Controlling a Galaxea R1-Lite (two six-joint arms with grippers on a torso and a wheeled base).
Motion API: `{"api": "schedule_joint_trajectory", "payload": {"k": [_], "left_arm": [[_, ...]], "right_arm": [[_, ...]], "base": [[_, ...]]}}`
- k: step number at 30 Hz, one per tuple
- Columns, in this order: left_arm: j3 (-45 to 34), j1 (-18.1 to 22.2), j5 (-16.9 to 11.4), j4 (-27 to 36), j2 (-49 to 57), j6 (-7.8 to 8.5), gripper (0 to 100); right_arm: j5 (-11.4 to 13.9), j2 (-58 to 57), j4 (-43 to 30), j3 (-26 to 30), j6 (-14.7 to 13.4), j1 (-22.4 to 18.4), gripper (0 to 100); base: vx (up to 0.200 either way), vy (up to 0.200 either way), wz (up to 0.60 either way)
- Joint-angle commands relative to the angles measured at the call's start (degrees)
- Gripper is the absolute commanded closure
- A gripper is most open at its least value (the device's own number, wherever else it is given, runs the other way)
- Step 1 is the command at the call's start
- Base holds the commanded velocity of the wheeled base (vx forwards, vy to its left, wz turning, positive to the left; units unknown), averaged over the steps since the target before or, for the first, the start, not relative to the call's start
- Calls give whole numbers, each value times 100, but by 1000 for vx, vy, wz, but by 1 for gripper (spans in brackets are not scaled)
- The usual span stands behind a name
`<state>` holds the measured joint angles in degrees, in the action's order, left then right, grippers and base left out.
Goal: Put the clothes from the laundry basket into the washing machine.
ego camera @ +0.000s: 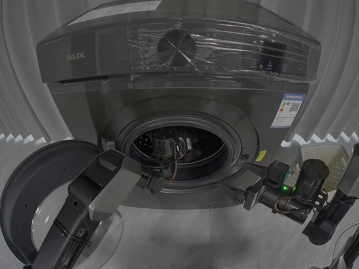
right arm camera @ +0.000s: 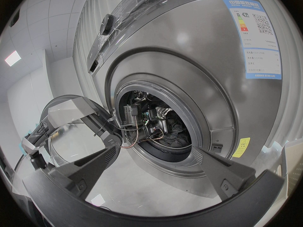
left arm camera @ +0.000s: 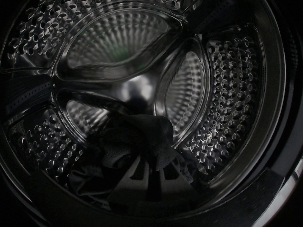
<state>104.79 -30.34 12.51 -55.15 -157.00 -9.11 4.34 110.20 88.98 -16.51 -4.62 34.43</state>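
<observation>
Nearest, the left arm [ego camera: 101, 184] was seen crossing low from the left and passing through the round opening of the washing machine [ego camera: 179, 94]. To the right, the right gripper [ego camera: 231, 173] was held just before the lower front panel, its jaws spread wide and nothing gripped between them. Beside that arm, at the right edge, a white perforated laundry basket [ego camera: 329, 157] was seen on the floor. The round door [ego camera: 22, 191] was swung fully open to the left. Farther in, the left gripper [ego camera: 187, 143] was placed inside the drum [left arm camera: 233, 89]; it was nearly closed. Dark clothes [left arm camera: 135, 139] were heaped on the drum's bottom. A pale pleated curtain [ego camera: 336, 38] was hung behind the machine.
</observation>
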Motion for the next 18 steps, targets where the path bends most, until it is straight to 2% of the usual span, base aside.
{"api": "schedule_joint_trajectory", "payload": {"k": [1,5,14,15,18], "left_arm": [[622,107,85,39,-454,-3,100],[912,160,103,66,-603,5,100],[903,195,129,92,-595,14,100],[903,195,129,92,-586,14,0],[920,187,129,83,-595,14,0]], "right_arm": [[5,10,14,-2,5,11,0],[5,10,14,7,5,3,0],[14,10,14,25,5,-6,0],[14,10,14,25,5,-6,0],[14,10,14,25,-4,-6,0]], "base": [[0,0,0],[0,0,0],[0,0,0],[0,0,0],[0,0,0]]}}
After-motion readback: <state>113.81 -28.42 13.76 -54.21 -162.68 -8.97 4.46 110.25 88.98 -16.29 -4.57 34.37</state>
